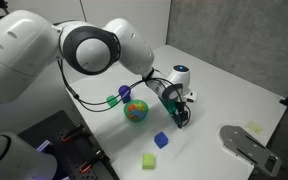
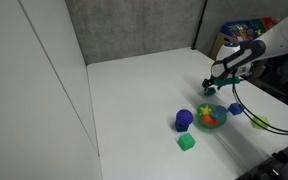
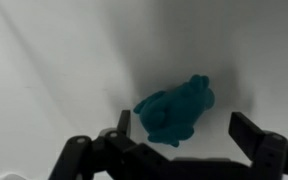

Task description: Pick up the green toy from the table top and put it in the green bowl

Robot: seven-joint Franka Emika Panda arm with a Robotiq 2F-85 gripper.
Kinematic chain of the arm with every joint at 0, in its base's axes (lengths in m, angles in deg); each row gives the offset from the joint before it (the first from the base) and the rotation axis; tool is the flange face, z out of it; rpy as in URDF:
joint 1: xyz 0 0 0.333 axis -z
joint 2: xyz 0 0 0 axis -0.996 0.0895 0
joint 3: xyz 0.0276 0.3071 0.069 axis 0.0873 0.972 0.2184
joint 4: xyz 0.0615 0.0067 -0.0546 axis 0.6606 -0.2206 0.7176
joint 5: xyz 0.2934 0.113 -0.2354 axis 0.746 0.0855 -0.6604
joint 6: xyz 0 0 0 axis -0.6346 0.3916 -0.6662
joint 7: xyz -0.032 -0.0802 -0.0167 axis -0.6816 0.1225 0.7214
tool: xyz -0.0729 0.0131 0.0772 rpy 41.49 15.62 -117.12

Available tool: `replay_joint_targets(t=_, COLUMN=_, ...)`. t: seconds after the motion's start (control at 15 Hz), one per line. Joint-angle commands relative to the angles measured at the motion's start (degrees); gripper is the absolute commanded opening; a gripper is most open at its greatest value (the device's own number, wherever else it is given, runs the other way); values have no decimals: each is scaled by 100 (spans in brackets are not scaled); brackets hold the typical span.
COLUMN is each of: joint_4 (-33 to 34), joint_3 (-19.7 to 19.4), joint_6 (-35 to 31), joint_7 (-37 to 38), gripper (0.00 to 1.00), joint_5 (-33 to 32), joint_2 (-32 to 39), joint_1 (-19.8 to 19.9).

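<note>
The green toy [image 3: 174, 110] is a dark teal frog-shaped figure lying on the white table. In the wrist view it sits between my two fingers, nearer the left one. My gripper [image 3: 184, 128] is open around it, low over the table. In both exterior views the gripper [image 1: 184, 113] [image 2: 210, 86] hangs just beside the green bowl [image 1: 135, 110] [image 2: 212, 117], and the toy under it is hard to make out. The bowl is round, with multicoloured toys in it.
A purple ball on a dark blue block [image 2: 184, 120] and a bright green cube [image 2: 186, 143] stand on one side of the bowl. A blue cube [image 1: 161, 140] and a pale yellow-green cube [image 1: 149, 160] lie on the other. A grey object [image 1: 246, 145] lies at the table's edge. Cables run by the bowl.
</note>
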Motion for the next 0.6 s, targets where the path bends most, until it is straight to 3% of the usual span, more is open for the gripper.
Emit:
replay_joint_targets(t=0.0, joint_4=358, joint_3=-5, joint_6=-1, joint_7=19, gripper=100, joint_5=55, joint_2=226, joint_1=44)
replay_joint_targets(t=0.27, joint_4=409, joint_3=-52, joint_6=-27, joint_7=14, gripper=100, joint_5=15, joint_2=327, joint_1=13)
replay_joint_targets(t=0.33, joint_4=412, joint_3=-60, joint_6=-24, joint_7=23, gripper=75, joint_5=10, joint_2=345, joint_1=0)
replay_joint_targets(t=0.4, joint_4=414, joint_3=-58, joint_6=-21, joint_7=14, gripper=73, joint_5=6, joint_2=356, joint_1=-5)
replay_joint_targets(t=0.53, joint_4=413, joint_3=-78, joint_6=-22, joint_7=19, gripper=56, joint_5=-9, joint_2=369, joint_1=-26)
